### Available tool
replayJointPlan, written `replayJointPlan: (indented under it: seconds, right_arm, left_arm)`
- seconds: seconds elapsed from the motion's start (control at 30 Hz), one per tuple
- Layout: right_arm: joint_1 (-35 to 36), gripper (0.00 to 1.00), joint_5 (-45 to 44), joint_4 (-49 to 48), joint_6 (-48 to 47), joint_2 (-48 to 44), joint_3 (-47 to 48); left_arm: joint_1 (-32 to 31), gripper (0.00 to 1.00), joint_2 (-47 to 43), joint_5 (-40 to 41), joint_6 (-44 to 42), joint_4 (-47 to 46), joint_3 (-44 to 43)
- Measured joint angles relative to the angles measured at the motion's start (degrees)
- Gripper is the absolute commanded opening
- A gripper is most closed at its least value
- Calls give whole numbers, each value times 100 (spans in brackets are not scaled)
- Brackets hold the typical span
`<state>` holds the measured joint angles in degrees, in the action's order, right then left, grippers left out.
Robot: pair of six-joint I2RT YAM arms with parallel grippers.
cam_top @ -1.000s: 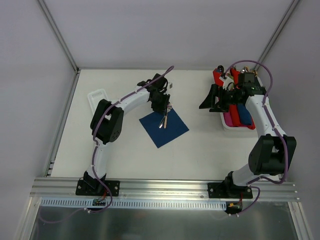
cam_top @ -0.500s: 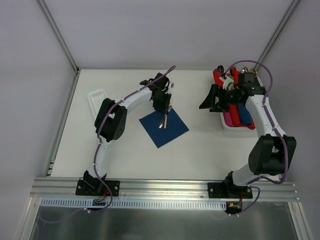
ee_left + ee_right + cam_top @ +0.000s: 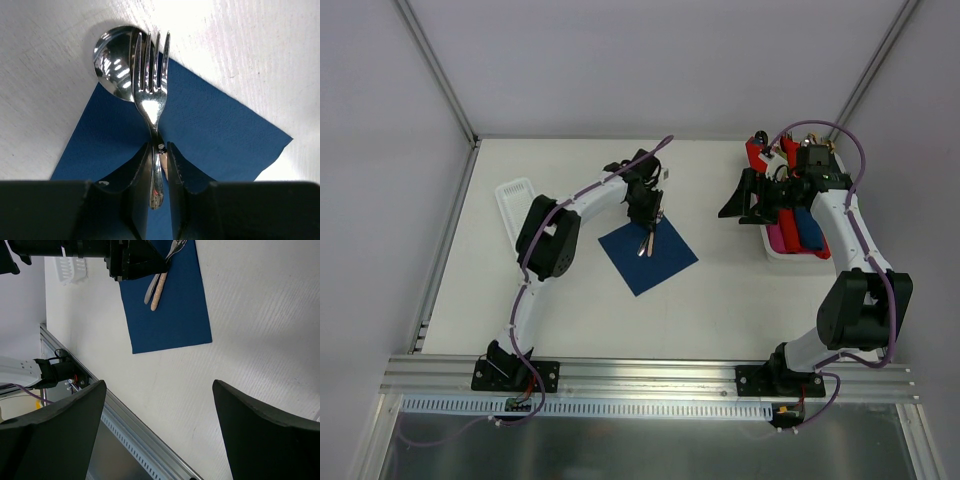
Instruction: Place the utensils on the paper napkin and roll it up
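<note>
Paper napkin (image 3: 658,266) on white table (image 3: 720,300), grey walls (image 3: 620,60)

White table (image 3: 720,300) bearing a navy paper napkin (image 3: 660,262), a white tray (image 3: 512,192) far left, a white bin (image 3: 790,256) right

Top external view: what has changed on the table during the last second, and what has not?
The left arm's elbow swung slightly right, while the left gripper, closed on the utensils, barely shifted. Nothing was released. The paper napkin and the open right gripper stayed put.
</note>
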<state>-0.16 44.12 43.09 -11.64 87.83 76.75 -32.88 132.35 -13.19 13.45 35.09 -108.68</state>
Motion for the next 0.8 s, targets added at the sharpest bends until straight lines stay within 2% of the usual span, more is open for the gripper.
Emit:
replayJointPlan:
  seconds: [0.3, 0.8]
  right_arm:
    - [2, 92, 0, 0, 0, 4, 0]
    - [0, 92, 0, 0, -2, 76, 0]
  left_arm:
    - [74, 1, 63, -26, 68, -4, -103]
    - [74, 0, 61, -31, 164, -2, -120]
